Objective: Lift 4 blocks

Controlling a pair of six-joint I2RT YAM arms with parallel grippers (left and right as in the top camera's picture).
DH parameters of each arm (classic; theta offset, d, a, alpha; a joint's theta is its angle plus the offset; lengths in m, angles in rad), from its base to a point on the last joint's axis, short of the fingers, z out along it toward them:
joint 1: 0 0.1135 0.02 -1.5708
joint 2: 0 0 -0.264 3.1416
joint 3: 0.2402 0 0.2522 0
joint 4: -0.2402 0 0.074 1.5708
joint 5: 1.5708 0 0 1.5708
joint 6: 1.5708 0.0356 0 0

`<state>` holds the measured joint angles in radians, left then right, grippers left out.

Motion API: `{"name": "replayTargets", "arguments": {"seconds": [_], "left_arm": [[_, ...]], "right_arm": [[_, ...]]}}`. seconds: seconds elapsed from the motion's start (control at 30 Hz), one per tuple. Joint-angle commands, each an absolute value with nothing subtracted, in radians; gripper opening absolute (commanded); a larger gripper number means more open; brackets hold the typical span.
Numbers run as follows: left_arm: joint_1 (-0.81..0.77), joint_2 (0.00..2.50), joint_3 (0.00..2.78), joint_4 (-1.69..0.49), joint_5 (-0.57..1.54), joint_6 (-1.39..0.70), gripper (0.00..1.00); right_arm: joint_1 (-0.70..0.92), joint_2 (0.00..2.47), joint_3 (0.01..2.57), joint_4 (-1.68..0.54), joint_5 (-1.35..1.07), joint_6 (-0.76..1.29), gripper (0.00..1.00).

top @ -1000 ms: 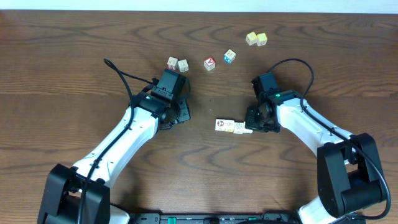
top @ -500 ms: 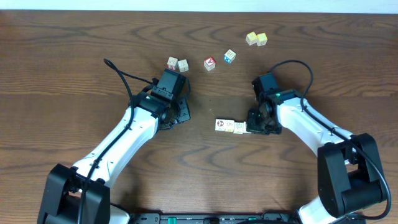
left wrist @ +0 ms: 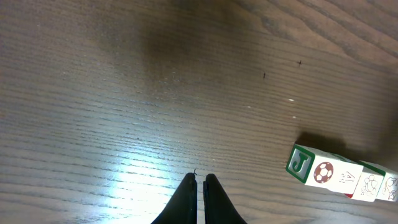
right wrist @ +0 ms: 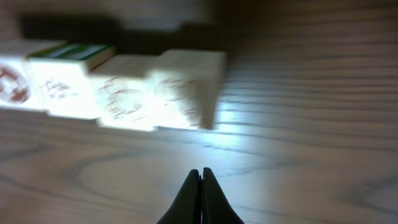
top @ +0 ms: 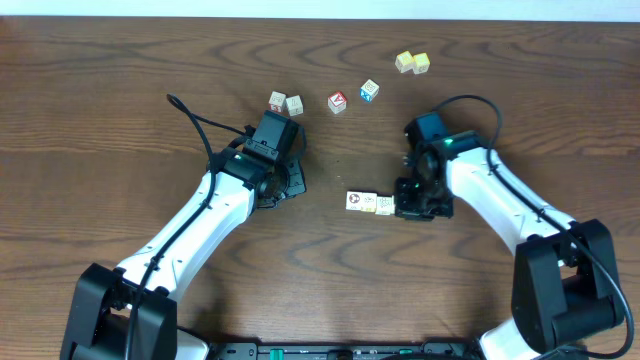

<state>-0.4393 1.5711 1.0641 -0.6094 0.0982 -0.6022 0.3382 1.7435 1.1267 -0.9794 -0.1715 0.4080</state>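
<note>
Dark wood-grain surface (top: 100, 120). Two pale yellow cubes (top: 412, 63) side by side at 1 o'clock. Red-faced cube (top: 337, 102) near 12 o'clock, with a blue-faced cube (top: 370, 91) close by at its 2 o'clock, not touching. At 11 o'clock, a reddish-marked cube (top: 277, 101) just beside a cream cube (top: 294, 104).

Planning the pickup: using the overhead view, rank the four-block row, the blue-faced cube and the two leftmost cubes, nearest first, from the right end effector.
1. Four-block row, right beside the right end effector.
2. Blue-faced cube, farther up the table.
3. Two leftmost cubes, far upper left.
</note>
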Motion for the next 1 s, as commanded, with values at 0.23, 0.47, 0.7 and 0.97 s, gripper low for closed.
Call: {"name": "replayTargets", "arguments": {"seconds": [0.23,0.47,0.7,0.97], "left_arm": [[-0.438,1.569,1.045,-0.613,0.085,-0.603,0.07],[-0.438,1.569,1.044,-0.613,0.085,-0.603,0.07],[-0.438,1.569,1.044,-0.613,0.085,-0.603,0.08],[-0.438,1.569,1.044,-0.613,0.085,-0.603,0.07]], "right_arm": [[0.465,1.724,1.05,-0.857,-0.163,0.496,0.01],[0.481,1.724,1.014,-0.797,-0.139,0.523,0.01],[0.481,1.724,1.013,-0.764,-0.134,0.523,0.01],[0.48,1.724,1.013,-0.751,-0.121,0.523,0.01]]}}
